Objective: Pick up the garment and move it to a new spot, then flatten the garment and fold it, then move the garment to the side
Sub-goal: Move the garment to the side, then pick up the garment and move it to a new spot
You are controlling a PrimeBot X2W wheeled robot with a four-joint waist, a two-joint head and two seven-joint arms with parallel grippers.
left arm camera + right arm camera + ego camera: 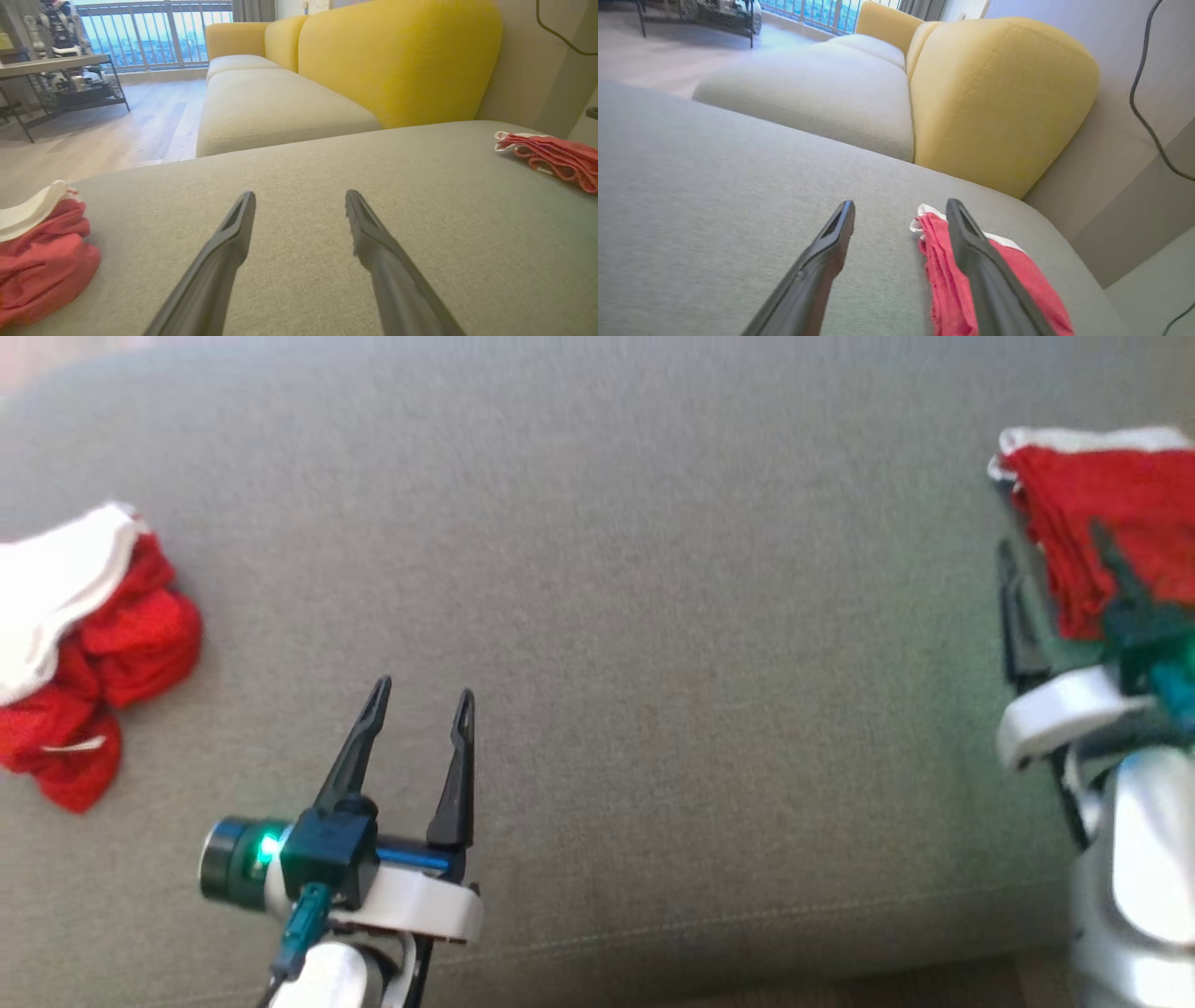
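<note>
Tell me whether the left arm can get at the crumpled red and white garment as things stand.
Probably yes. The left gripper is open and holds nothing, the crumpled garment lies loose to its left, and just bare grey cushion lies between them.

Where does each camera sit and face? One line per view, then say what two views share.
Head view: on the head, looking down at the grey cushion; left gripper lower left, right gripper at the right edge.
Left wrist view: low over the cushion, facing the yellow sofa back; its own open fingers.
Right wrist view: low, facing the same sofa back; its own fingers by the folded garment.
Shared: both wrist views show the folded garment; the head and left wrist views show the crumpled garment.
</note>
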